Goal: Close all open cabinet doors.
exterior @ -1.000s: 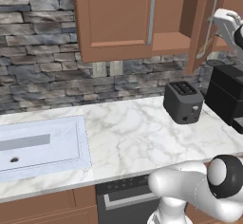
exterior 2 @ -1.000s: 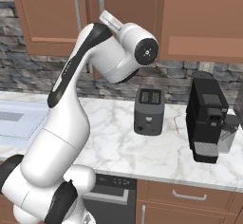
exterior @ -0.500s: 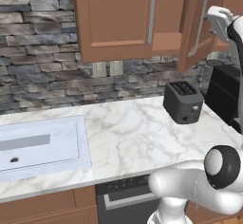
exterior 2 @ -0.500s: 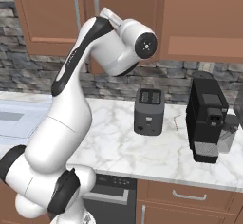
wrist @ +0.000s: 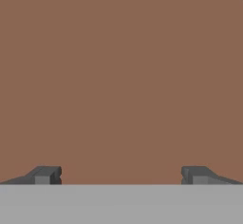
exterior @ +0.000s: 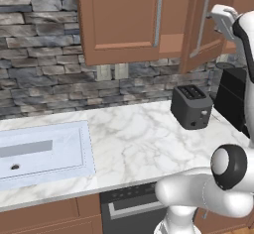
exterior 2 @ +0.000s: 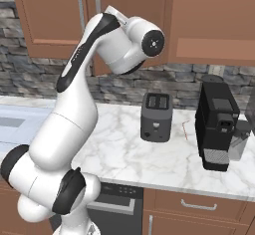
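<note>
Hand view: wide end effector is facing the brown door.
It is pressing the right cabinet door, which is standing ajar, probably to swing it shut.

I count two cabinet doors with bar handles, one toaster, one coffee machine, one sink beside me.
</note>
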Robot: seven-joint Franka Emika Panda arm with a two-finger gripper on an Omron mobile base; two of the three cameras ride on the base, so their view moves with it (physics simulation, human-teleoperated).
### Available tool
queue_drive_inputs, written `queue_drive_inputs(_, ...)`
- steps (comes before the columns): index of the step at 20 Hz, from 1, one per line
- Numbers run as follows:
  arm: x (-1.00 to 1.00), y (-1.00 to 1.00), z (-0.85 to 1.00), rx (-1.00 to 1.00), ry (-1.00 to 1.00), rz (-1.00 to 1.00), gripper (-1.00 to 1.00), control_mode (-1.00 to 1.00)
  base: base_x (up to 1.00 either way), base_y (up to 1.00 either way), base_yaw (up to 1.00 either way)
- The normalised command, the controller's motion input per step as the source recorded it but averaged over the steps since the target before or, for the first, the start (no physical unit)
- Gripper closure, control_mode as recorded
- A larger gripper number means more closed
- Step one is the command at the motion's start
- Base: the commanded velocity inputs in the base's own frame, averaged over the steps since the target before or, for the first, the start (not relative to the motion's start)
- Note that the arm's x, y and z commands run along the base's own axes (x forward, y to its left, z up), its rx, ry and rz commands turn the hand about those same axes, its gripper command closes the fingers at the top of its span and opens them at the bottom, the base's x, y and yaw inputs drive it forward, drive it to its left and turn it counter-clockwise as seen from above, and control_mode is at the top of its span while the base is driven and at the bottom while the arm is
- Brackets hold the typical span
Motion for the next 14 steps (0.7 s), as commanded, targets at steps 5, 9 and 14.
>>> queue_drive_inputs(5,0.35,0.17,0.00,0.00,0.01,0.00,-1.00,-1.00,0.00,0.00,0.00)
queue_drive_inputs(9,0.35,0.23,0.00,0.00,0.03,0.00,-1.00,-1.00,0.00,0.00,0.00)
queue_drive_inputs(14,0.36,0.25,0.00,0.00,0.01,0.00,-1.00,-1.00,0.00,0.00,0.00)
